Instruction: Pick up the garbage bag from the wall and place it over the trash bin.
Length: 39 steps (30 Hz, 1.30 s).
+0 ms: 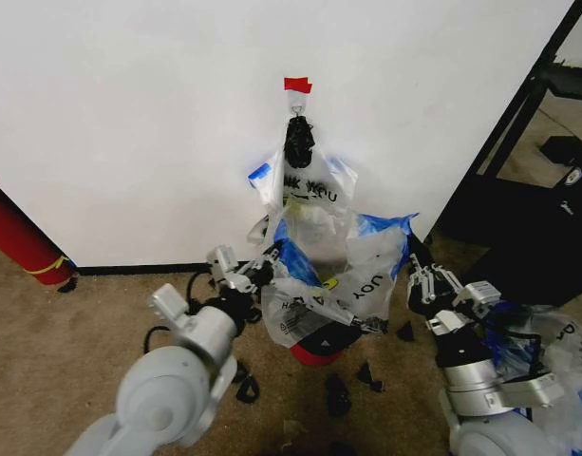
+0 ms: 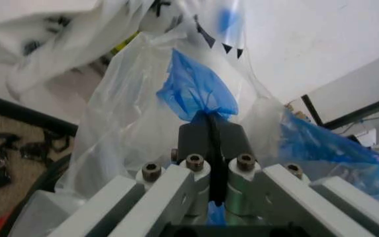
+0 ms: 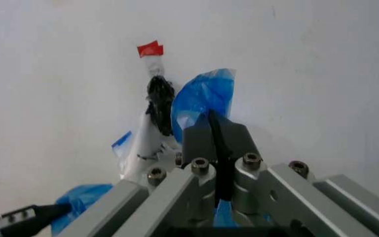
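Spread wide and low before the wall [image 1: 129, 123]: the garbage bag [image 1: 333, 275], translucent white with blue patches and black lettering, held up above the trash bin [image 1: 316, 353], whose red side peeks out beneath the plastic. Held at both sides. On the robot's left, pinched by the left gripper [image 1: 262, 271], fingers clamped tight on a blue fold [image 2: 199, 94] of the bag's edge. On the right, pinched likewise by the right gripper [image 1: 416, 256], fingers closed on another blue patch [image 3: 206, 96] near the bag's upper corner. Behind and above, hanging flat against the wall: more bags [image 1: 305, 185] with black lettering, bunched at a dark knot on a hook [image 1: 297, 122], under a piece of red tape [image 1: 297, 85]. Scattered on the carpet [image 1: 72, 332] near the bin: small black scraps [image 1: 338, 391]. At far left, leaning by the wall: a red cylinder [image 1: 20, 237] with a yellow band.
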Tool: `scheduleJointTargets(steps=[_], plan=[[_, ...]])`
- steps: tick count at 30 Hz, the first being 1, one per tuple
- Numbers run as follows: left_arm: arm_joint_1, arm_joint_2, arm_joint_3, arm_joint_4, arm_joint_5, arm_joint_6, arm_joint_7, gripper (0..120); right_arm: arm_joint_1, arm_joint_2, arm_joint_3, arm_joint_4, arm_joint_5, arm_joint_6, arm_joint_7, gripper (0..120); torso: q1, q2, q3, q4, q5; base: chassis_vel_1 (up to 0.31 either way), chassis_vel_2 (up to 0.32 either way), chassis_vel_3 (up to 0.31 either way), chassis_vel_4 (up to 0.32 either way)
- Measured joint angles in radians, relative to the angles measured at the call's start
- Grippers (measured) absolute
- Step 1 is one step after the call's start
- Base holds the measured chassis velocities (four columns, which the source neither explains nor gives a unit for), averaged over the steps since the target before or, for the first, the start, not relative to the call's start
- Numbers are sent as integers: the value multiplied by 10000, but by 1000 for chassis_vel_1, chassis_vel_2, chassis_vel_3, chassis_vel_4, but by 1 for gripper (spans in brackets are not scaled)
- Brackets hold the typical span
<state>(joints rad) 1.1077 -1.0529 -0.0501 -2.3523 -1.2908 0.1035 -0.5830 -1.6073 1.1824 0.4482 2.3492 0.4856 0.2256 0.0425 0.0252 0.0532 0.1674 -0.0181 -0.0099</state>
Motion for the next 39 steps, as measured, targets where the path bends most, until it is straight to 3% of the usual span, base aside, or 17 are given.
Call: scheduleJointTargets(steps=[9,20,25,32,39], plan=[[-250,-621,399,703,306,-104,169,0,44,-161,147,-35,130,-5,52,0,0,0,0,0,-1,0,0,0,0],[627,-772,371,2044,1147,-537,495,0,-230,604,-625,-1816,-834,585,-157,0,0,0,0,0,-1,0,0,0,0],[990,-629,284,1867,1310,-478,303,0,-353,834,-716,-1988,-1109,590,-99,0,0,0,-1,-1,-1,0,0,0,0],[1994,198,125,1090,1732,59,-103,0,-1087,902,-510,-2279,-1563,587,89,0,0,0,-1,0,-2,0,0,0,0],[2204,406,139,927,1736,733,-523,0,-1167,790,-313,-2446,-1832,-90,955,0,0,1,-1,-2,-1,0,0,0,0]])
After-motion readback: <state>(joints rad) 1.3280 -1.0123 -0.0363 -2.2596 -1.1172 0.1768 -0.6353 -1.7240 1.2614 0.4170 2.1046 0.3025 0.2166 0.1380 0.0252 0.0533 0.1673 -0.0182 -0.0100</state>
